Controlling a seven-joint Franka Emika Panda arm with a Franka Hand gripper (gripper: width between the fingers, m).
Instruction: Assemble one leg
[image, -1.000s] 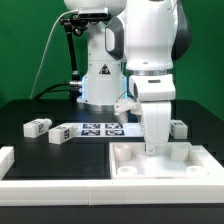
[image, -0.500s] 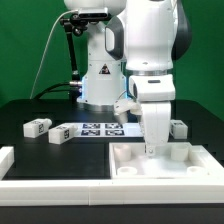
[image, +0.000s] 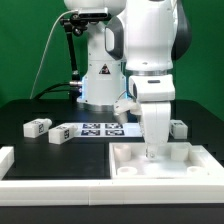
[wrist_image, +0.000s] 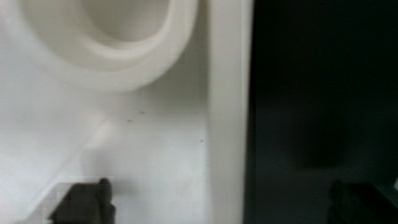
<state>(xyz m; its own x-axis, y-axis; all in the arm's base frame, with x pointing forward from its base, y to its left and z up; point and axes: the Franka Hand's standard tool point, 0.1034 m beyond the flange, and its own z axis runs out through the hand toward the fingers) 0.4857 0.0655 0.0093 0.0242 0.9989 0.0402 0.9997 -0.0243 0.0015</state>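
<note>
Two small white legs with tags lie on the black table at the exterior view's left, one (image: 38, 127) beside the other (image: 60, 132). A third leg (image: 178, 128) lies at the right, behind the arm. My gripper (image: 151, 152) hangs low over the large white tray-like piece (image: 128, 160), at its back part. In the wrist view my gripper (wrist_image: 222, 203) is open. One dark fingertip (wrist_image: 80, 201) is over the white piece (wrist_image: 125, 130) with its round recess (wrist_image: 111, 30). The other fingertip (wrist_image: 366, 203) is over the black table. Nothing is between the jaws but the piece's edge.
The marker board (image: 100, 128) lies flat between the legs, behind the tray-like piece. A white raised border (image: 40, 188) runs along the table's front and left. The arm's base (image: 100, 75) stands at the back.
</note>
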